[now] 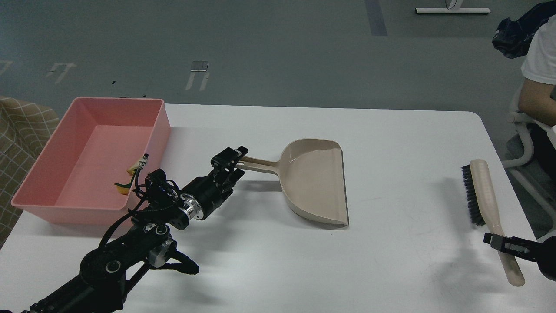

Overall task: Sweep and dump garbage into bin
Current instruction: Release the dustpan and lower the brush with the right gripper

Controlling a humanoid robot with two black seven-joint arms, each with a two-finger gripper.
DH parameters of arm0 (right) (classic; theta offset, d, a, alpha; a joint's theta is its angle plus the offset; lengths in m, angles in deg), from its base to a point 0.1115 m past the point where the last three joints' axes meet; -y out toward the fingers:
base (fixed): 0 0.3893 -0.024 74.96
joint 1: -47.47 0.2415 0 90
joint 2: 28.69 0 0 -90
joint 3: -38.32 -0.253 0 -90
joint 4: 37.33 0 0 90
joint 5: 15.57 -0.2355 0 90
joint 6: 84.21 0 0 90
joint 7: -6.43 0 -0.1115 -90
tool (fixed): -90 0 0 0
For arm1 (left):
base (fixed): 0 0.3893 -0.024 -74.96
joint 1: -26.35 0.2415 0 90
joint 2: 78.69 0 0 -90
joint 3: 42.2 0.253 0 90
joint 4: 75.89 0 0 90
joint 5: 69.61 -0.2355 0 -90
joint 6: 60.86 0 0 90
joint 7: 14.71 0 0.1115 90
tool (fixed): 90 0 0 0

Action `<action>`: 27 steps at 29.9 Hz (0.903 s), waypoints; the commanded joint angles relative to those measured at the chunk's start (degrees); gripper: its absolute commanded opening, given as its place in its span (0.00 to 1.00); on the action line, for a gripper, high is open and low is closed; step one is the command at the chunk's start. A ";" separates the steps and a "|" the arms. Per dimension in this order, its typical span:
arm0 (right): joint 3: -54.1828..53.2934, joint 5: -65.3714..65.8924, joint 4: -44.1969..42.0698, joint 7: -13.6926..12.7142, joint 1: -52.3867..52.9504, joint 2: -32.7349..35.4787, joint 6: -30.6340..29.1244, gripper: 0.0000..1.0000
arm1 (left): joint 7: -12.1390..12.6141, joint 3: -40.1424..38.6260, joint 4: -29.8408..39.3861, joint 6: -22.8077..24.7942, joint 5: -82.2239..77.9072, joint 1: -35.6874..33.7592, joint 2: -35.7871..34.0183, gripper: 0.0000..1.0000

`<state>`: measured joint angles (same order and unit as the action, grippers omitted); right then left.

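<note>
The pink bin (161,126) stands at the table's left. Inside it, near its front right corner, lie the garbage scraps: a yellow sponge chunk with green (123,187) and a pale strip (133,167). My left gripper (231,159) is shut on the handle end of the beige dustpan (315,182), whose pan lies low on the table at mid-table, mouth facing right. My right gripper (499,241) is shut on the handle of the beige black-bristled brush (481,187) at the table's right edge.
A seated person (536,82) and a white chair (523,143) are beside the table's right edge. A checked fabric seat (19,130) is left of the bin. The white table (391,143) has rounded corners.
</note>
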<state>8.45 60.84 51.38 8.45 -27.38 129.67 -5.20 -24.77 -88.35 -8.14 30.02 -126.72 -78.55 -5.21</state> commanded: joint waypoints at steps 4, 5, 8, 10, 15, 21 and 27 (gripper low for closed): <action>-0.01 -0.13 -0.02 0.00 0.05 -0.16 0.00 0.53 | 0.04 -0.43 0.27 0.00 3.32 -0.93 -3.34 0.94; -0.01 -0.13 0.07 0.00 0.05 -0.16 0.00 0.54 | 0.04 -0.43 0.27 0.09 3.59 -1.02 -3.78 0.94; -0.18 -0.13 0.15 0.00 0.05 -0.16 0.09 0.55 | -0.05 -0.52 0.36 0.09 4.64 -1.63 -5.80 0.95; -0.27 -0.21 0.24 0.00 0.14 -0.25 0.09 0.55 | 0.04 -0.52 1.06 0.00 5.34 -2.16 -6.77 0.95; -1.15 -0.21 0.59 0.09 0.23 -0.07 0.18 0.55 | 0.39 -0.95 4.14 0.00 8.32 -4.44 -9.93 0.95; -6.49 -0.65 0.24 0.09 0.23 0.63 0.18 0.63 | 0.83 -2.10 4.14 0.09 10.09 -8.48 -12.92 0.95; -15.02 -0.92 0.59 -0.18 0.23 0.63 0.35 0.86 | 0.75 -2.10 4.14 0.17 11.58 -11.73 -15.29 0.95</action>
<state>-2.31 60.10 51.68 8.52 -27.14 130.28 -4.96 -23.95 -90.45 -3.99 30.10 -116.12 -88.80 -19.41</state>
